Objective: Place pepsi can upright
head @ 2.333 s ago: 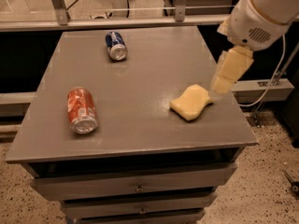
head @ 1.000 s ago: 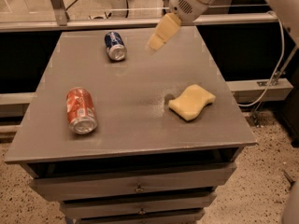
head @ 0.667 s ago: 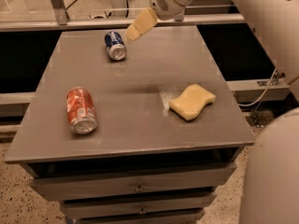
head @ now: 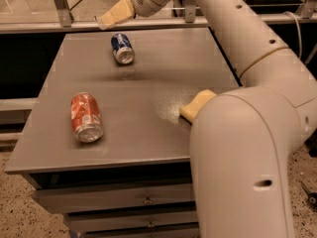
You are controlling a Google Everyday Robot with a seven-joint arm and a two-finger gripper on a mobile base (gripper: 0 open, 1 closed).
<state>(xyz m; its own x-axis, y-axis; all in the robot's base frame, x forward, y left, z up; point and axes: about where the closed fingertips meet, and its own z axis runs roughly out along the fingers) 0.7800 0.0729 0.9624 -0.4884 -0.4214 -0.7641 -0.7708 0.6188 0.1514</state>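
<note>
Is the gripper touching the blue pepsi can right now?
Apart. The camera view shows the gripper near the table's far edge, just above and left of the pepsi can lying on its side, with a clear gap between them.

This looks like a robot lab or test room, not a home. A big white robot arm (head: 237, 148) fills the right side and reaches over a plain grey metal cabinet (head: 148, 83). The gripper (head: 105, 21) hangs above the cabinet's far edge. Below the bare top are shallow drawers (head: 99, 200) with small knobs, like workshop storage. The floor (head: 15, 207) is hard and speckled, as in an industrial building. Behind the cabinet runs a metal rail (head: 29, 27) with an upright post (head: 58, 4), and a loose cable (head: 296, 28) trails on the right.
</note>
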